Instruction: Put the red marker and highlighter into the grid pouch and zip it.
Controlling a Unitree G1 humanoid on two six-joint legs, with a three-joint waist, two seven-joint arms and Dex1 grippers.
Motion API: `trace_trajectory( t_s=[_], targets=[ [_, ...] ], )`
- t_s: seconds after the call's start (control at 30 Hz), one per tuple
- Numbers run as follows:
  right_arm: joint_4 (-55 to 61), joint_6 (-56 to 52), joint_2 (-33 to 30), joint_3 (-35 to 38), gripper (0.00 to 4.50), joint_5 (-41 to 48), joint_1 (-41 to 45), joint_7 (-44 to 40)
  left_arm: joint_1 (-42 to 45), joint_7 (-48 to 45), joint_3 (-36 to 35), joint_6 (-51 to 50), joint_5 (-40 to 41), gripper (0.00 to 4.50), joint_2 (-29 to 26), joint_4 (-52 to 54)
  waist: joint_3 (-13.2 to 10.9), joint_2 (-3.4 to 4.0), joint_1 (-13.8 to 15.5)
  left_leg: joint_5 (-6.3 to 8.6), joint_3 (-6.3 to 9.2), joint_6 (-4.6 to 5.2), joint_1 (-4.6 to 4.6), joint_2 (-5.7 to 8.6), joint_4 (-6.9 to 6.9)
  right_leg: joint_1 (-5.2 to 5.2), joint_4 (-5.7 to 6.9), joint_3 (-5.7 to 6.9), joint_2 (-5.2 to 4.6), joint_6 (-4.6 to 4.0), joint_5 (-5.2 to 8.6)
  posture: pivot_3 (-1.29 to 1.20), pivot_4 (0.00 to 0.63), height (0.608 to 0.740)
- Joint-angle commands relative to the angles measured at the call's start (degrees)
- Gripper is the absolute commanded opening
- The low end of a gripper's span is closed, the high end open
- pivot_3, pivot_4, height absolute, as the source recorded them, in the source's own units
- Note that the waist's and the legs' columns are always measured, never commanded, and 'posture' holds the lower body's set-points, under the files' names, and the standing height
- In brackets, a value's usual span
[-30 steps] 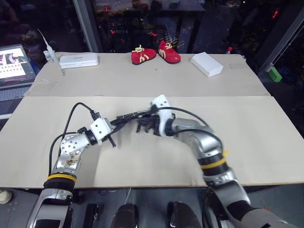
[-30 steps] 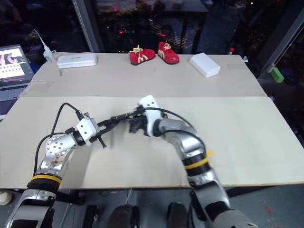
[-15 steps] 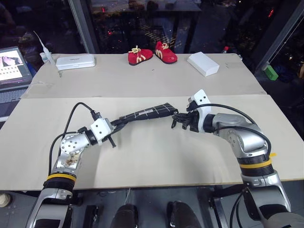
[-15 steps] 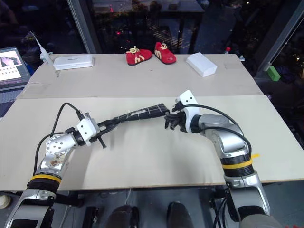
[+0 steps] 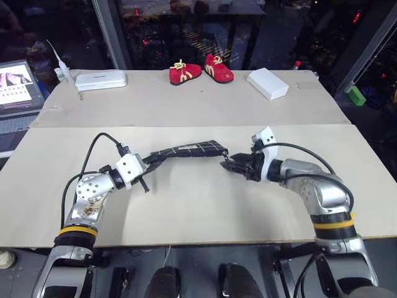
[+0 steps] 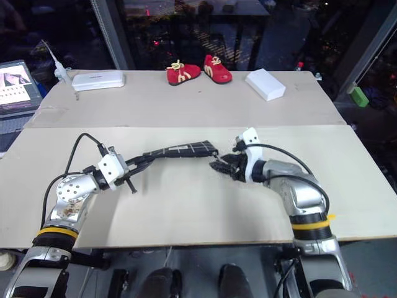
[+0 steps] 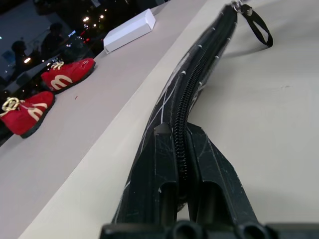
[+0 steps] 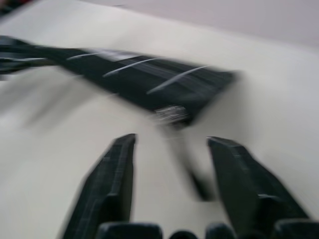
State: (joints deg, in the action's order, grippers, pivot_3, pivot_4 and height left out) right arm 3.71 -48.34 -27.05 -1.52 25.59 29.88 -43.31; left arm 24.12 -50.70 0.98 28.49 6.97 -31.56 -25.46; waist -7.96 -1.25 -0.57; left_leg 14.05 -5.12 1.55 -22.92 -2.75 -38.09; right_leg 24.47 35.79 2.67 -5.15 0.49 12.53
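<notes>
While a second ago the right gripper (image 5: 230, 166) sat bunched over the near-left part of the grid pouch (image 5: 189, 149), close to the left gripper (image 5: 151, 162), it now sits off the pouch's right end, just beside it, apart from the fabric. Half a second ago it was already out at that right end. Its two fingers (image 8: 112, 181) now stand spread with bare table between them and hold nothing; the right wrist view shows the pouch's end and its dangling zipper pull (image 7: 257, 25) ahead of the gap, blurred.

Left gripper unchanged: clamped shut on the pouch's left end, one finger each side of the zipper line, same spot as before. Pouch hangs lifted off the table (image 5: 198, 205) from that grip, stretching out to the right, roughly level. In the left wrist view the zipper teeth run closed along the top edge up to the pull at the far end.

Marker and highlighter: cannot tell where they are.

Far side of table as before: red shoes (image 5: 202, 70), white box (image 5: 269, 84) to their right, white case (image 5: 101, 79) far left, laptop (image 5: 20, 84) at the left edge.
</notes>
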Motion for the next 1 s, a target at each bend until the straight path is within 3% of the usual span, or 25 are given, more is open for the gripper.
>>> trace_trajectory(
  t_s=[0.03, 0.3, 0.53, 0.73, 0.83, 0.87, 1.0],
  targets=[
    [5.1, 1.9, -6.0, 2.0, 2.63, 1.4, -3.1, -5.1, 0.0, -1.5, 0.3, 0.7, 1.5, 0.00, 0.1, 3.1, 0.0, 0.00, 0.4, 0.00, 0.00, 0.00, -0.04, 0.02, 0.00, 0.00, 0.00, 0.02, -0.04, 0.01, 0.00, 0.00, 0.150, 0.740],
    [15.8, 9.0, -18.9, 10.8, 2.63, 5.5, -17.8, -17.0, -0.4, -7.2, 5.7, 1.9, 0.7, 0.00, 1.0, 8.9, 0.0, 0.00, 1.3, 0.02, 0.00, 0.03, 0.05, 0.07, -0.02, -0.10, -0.10, 0.02, 0.00, 0.06, 0.03, 0.00, 0.150, 0.740],
    [16.2, 11.0, -20.4, 15.5, 2.63, 4.9, -23.7, -14.2, -2.4, -7.6, 9.6, 3.6, -1.9, 0.00, 3.0, 5.3, 0.0, -0.03, 0.9, 0.02, 0.05, 0.03, 0.44, 0.07, -0.02, -0.30, -0.04, -0.35, 0.03, 0.08, 0.05, 0.00, 0.150, 0.740],
    [14.8, 11.6, -20.2, 13.8, 2.66, 4.0, -22.8, -12.5, -4.8, -9.4, 9.1, -7.2, 3.6, 2.19, 3.0, 11.6, 0.0, -0.03, 1.0, 0.03, 0.05, 0.03, 0.42, 0.03, -0.01, -0.23, -0.01, -0.40, 0.08, 0.09, 0.08, 0.00, 0.150, 0.740],
    [13.1, 12.3, -20.9, 14.2, 2.66, 4.1, -22.4, -13.2, -5.4, -8.0, 6.2, -22.5, 11.2, 3.24, 2.3, 19.7, 0.0, -0.04, 1.2, 0.03, 0.07, 0.04, 0.39, 0.05, -0.02, -0.23, -0.02, -0.40, 0.06, 0.10, 0.08, 0.00, 0.150, 0.740],
    [12.4, 12.5, -21.1, 14.5, 2.66, 4.2, -22.2, -13.5, -5.7, -7.8, 5.2, -26.4, 13.5, 3.47, 1.9, 21.8, 0.0, -0.04, 1.3, 0.03, 0.09, 0.04, 0.39, 0.04, -0.02, -0.24, -0.02, -0.39, 0.05, 0.10, 0.08, 0.00, 0.150, 0.740],
    [8.4, 14.5, -21.4, 16.5, 2.66, 4.2, -22.0, -14.3, -8.5, -4.3, -0.8, -38.6, 19.1, 3.47, -1.3, 27.4, 0.0, -0.05, 1.0, 0.03, 0.11, 0.04, 0.41, 0.04, -0.01, -0.24, -0.02, -0.40, 0.06, 0.12, 0.10, 0.00, 0.150, 0.740]
  ],
)
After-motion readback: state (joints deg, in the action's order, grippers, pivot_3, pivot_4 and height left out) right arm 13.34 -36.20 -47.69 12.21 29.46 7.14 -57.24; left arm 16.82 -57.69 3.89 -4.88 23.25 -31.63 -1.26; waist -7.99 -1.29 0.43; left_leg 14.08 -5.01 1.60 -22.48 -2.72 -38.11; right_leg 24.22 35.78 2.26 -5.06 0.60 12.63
